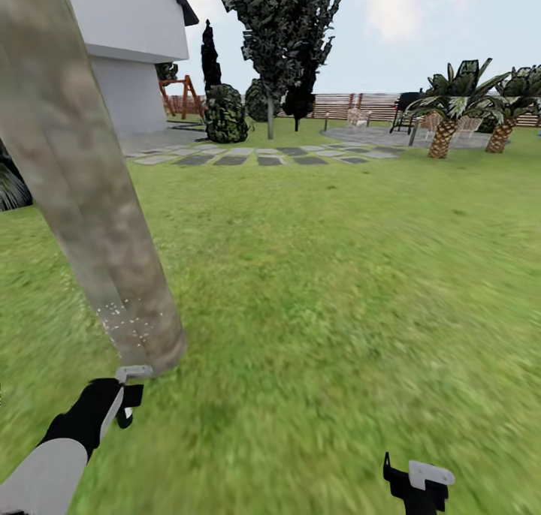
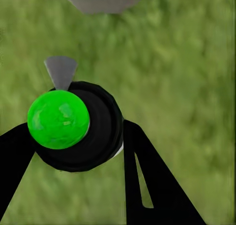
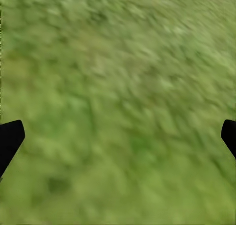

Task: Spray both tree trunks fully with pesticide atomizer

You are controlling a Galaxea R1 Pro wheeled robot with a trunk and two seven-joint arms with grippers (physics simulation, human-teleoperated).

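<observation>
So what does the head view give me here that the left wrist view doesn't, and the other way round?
Head view: most of the thick tree trunk with white specks near its base, the white house, the stepping stones, the palms, and the right gripper low over the grass.

Left wrist view: a close look at the sprayer, its green ball-shaped part and grey nozzle, clamped between the left gripper's black fingers.

Both: the grass, the left gripper and the tree trunk's base.

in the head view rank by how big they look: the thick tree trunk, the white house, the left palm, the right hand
1. tree trunk, though it stands nearest the camera
2. white house
3. left palm
4. right hand, partly cut off
</observation>
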